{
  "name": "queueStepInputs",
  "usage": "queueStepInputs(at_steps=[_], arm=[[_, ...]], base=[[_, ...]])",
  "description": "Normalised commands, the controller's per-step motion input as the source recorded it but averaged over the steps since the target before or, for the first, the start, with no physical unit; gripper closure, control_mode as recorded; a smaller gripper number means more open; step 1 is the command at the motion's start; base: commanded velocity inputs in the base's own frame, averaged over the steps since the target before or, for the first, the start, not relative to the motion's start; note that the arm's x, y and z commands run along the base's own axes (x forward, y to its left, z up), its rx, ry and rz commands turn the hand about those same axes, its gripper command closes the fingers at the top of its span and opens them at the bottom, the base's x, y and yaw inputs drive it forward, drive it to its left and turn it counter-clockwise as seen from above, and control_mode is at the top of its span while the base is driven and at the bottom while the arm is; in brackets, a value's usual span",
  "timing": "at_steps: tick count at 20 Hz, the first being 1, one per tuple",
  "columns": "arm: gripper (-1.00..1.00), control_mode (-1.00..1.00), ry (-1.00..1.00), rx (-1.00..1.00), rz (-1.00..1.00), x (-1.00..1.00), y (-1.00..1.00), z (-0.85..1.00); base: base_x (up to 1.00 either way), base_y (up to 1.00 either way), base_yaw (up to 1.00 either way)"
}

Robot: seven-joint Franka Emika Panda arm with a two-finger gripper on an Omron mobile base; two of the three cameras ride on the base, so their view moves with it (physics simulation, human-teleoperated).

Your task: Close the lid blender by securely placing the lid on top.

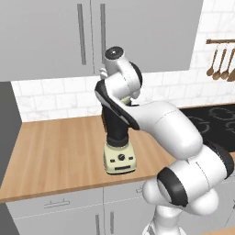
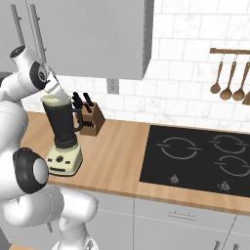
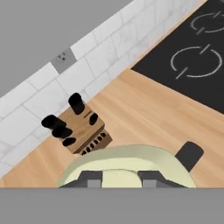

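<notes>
The blender (image 2: 63, 128) stands on the wooden counter, its dark jar on a cream base (image 1: 120, 159) with a black dial. The pale cream-green lid (image 2: 54, 99) sits across the jar's top, and in the hand view it spreads as a wide pale disc (image 3: 127, 160). My gripper (image 3: 119, 181) comes down onto it from above, shut on the lid's raised centre knob, with a dark fingertip on each side. In the right base view the gripper (image 2: 52, 93) is right over the jar. The jar's black handle (image 3: 189, 154) sticks out to one side. My arm hides most of the jar in the left base view.
A wooden knife block (image 2: 91, 120) with black handles stands just behind the blender, against the tiled wall. A black cooktop (image 2: 195, 156) lies in the counter to the right. Wooden spoons (image 2: 229, 78) hang on a wall rail. Grey cabinets (image 2: 93, 34) hang overhead.
</notes>
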Motion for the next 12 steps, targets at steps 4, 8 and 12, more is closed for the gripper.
queueStepInputs(at_steps=[4, 8, 12], arm=[[1.00, -1.00, -0.12, 0.00, 0.00, 0.00, 0.04, -0.40], [1.00, -1.00, -0.17, 0.00, 0.00, -0.08, 0.16, -0.41], [1.00, -1.00, -0.17, 0.00, 0.00, -0.02, 0.05, -0.29]], base=[[0.00, 0.00, 0.00], [0.00, 0.00, 0.00], [0.00, 0.00, 0.00]])
